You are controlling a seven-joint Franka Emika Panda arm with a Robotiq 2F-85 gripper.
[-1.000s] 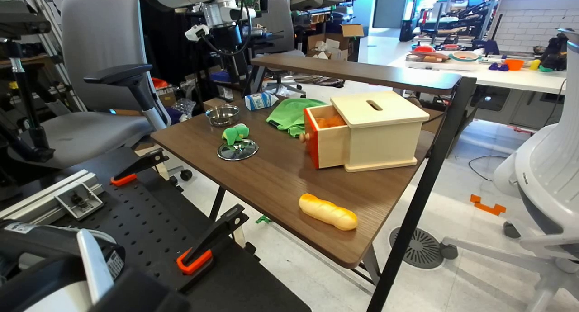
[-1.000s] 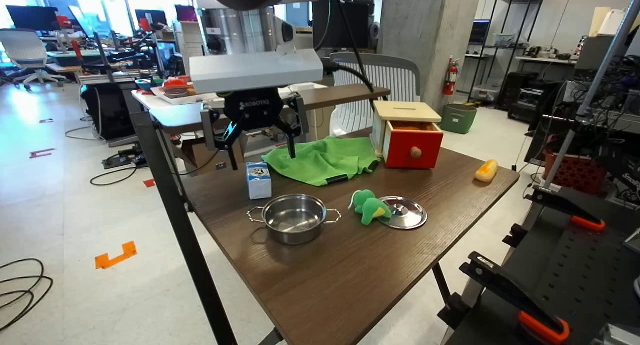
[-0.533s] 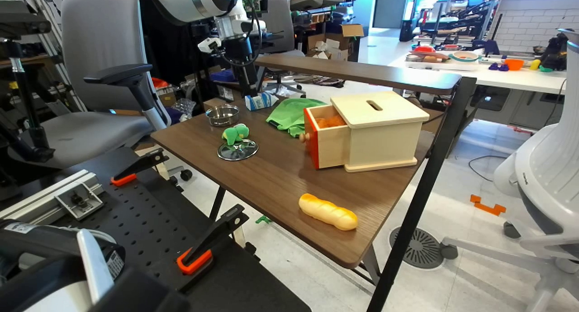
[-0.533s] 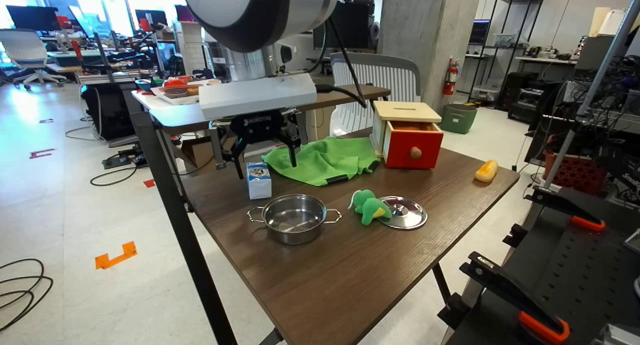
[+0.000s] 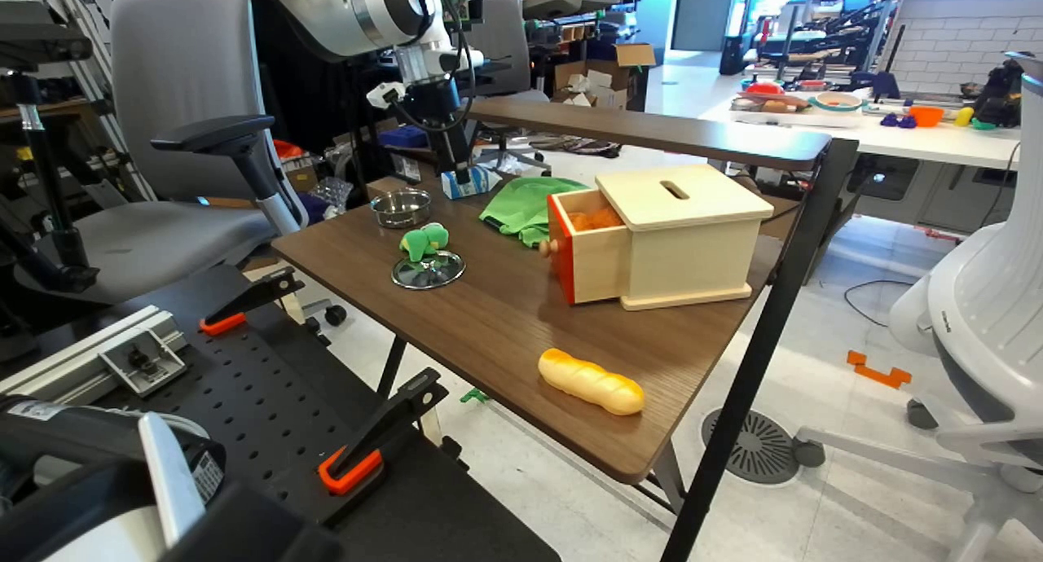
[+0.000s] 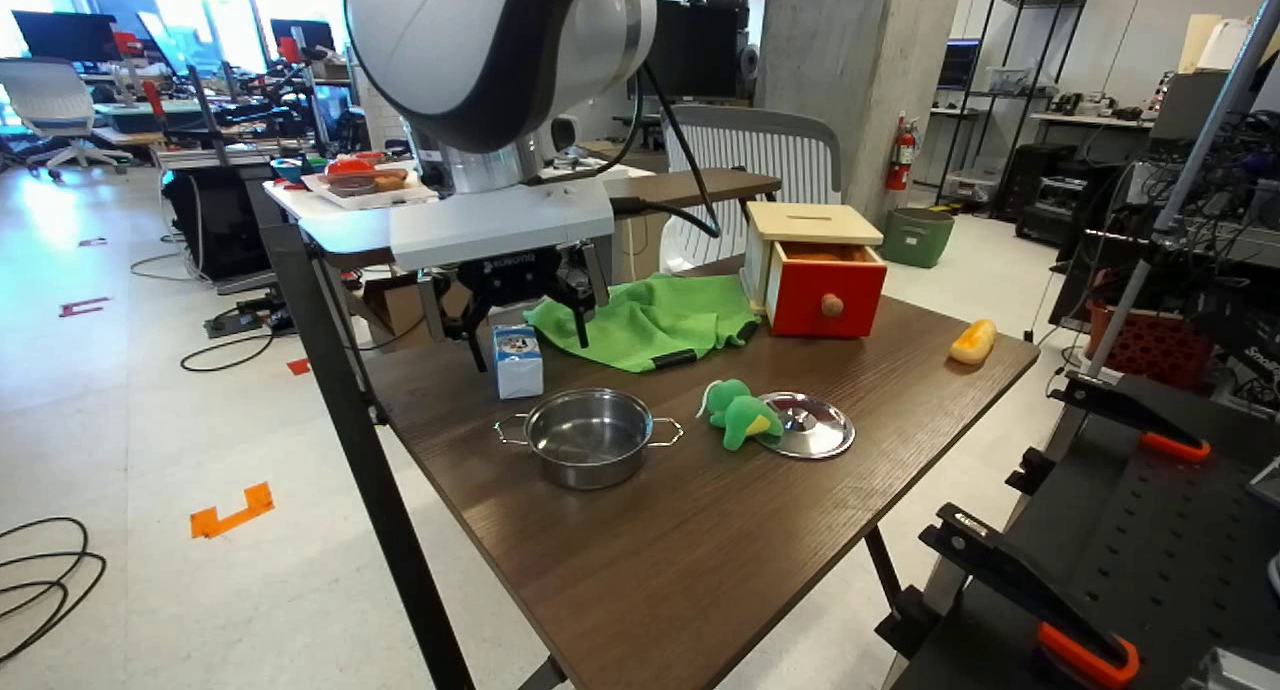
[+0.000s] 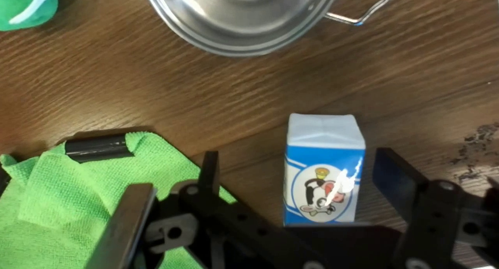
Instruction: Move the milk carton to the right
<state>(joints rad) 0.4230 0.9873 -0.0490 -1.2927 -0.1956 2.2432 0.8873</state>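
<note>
The milk carton [image 6: 518,372] is small, blue and white, and lies on its side at the far end of the brown table. It also shows in an exterior view [image 5: 479,183], partly behind the gripper fingers. In the wrist view the milk carton [image 7: 322,179] has its cow picture facing up and its white folded end toward the pot. My gripper [image 6: 532,353] is open and empty, just above the carton. In the wrist view the gripper [image 7: 297,158] has one finger on each side of it, with gaps at both sides, the smaller at the right finger. The carton's lower end is hidden.
A green cloth [image 6: 640,320] lies beside the carton. A steel pot [image 6: 590,440] stands close by. A green plush toy [image 6: 735,410] touches a pot lid [image 6: 815,428]. A wooden box [image 6: 815,270] with an open red drawer and an orange bread [image 6: 973,342] are farther along the table.
The gripper has come down toward the carton, moving right and down in an exterior view. Its fingers stay open. The carton and the other objects have not moved.
</note>
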